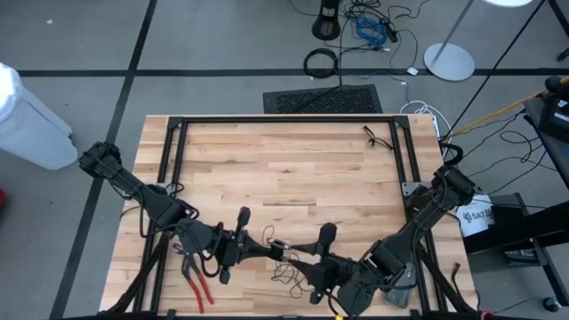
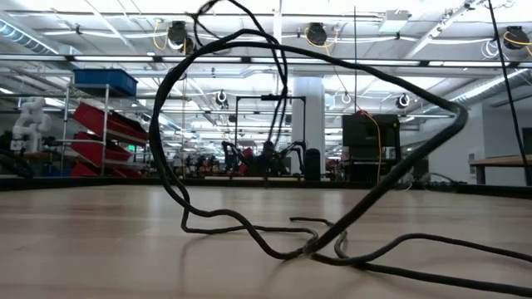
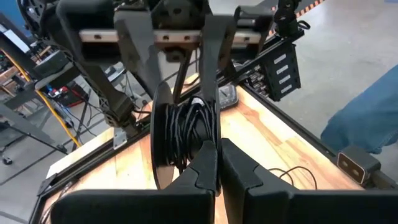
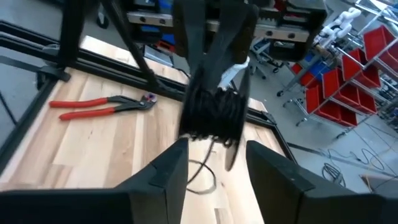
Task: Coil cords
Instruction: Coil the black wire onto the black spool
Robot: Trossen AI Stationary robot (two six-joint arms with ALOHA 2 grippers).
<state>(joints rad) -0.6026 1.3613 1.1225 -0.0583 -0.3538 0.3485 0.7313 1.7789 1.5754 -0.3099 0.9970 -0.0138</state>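
Observation:
A black cord wound into a tight coil (image 3: 186, 134) hangs above the table's near middle (image 1: 281, 250). My left gripper (image 3: 219, 165) comes from the left (image 1: 265, 245) and is shut on it. My right gripper (image 4: 217, 168) faces it from the right (image 1: 300, 258), open, one finger on either side of the coil (image 4: 211, 109) with a gap to each. A loose tail of the cord (image 1: 289, 276) lies on the wood below. A second thin cord (image 1: 378, 138) lies at the far right. My left gripper pinches the thin rim of the coil's spool between its two shut fingertips. The fingers come nearly level from the table's left. The coil is lifted clear of the table, and a slack tail (image 4: 202, 177) hangs from it down to the wood.
Red-handled pliers (image 1: 197, 284) lie near the front left, also visible in the right wrist view (image 4: 102, 106). A black metal frame (image 1: 284, 120) borders the wooden table top. A person's blue trouser leg shows beyond the table's edge.

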